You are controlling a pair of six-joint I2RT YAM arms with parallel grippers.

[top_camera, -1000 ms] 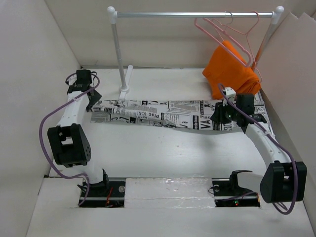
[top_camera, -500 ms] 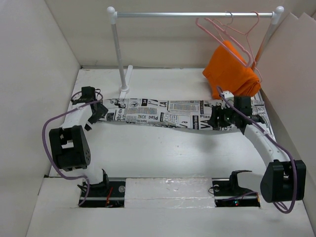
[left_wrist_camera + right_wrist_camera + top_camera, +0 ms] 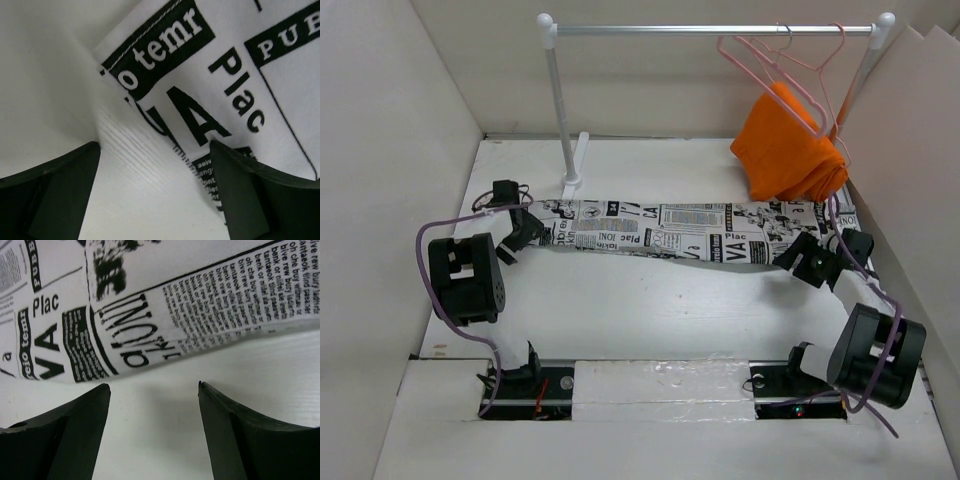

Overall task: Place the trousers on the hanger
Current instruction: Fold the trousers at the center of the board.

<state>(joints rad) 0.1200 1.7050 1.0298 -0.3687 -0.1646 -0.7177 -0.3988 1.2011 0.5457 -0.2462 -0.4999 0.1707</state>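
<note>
**Printed trousers laid flat across the table, both grippers open at their ends**

The trousers (image 3: 670,232) are seen stretched in a long band from left to right across the white table (image 3: 650,320), in front of the rail (image 3: 710,30). Several hangers are hung at the right end of that rail, well apart from the trousers and above them. An orange cloth (image 3: 788,145) is draped there too; which wire carries it cannot be told.

The left gripper (image 3: 523,234) is placed at the left end of the band. In the left wrist view its fingers (image 3: 57,195) are spread wide and nothing is clamped. The hem lies ahead of them, and its edge is overlapped by the finger on the right of that view. Bare table is seen in the rest of the gap.

The right gripper (image 3: 798,256) is set at the right end. Its fingers (image 3: 65,435) are likewise held apart, with only table between them and the cloth edge just beyond the tips.

Print can be read on the fabric. "Plac", a large "VA" and "temr" in white on a black bar are shown in both wrist views. "PUB" is boxed in the left one. The small column text is too fine to be made out reliably.
</note>
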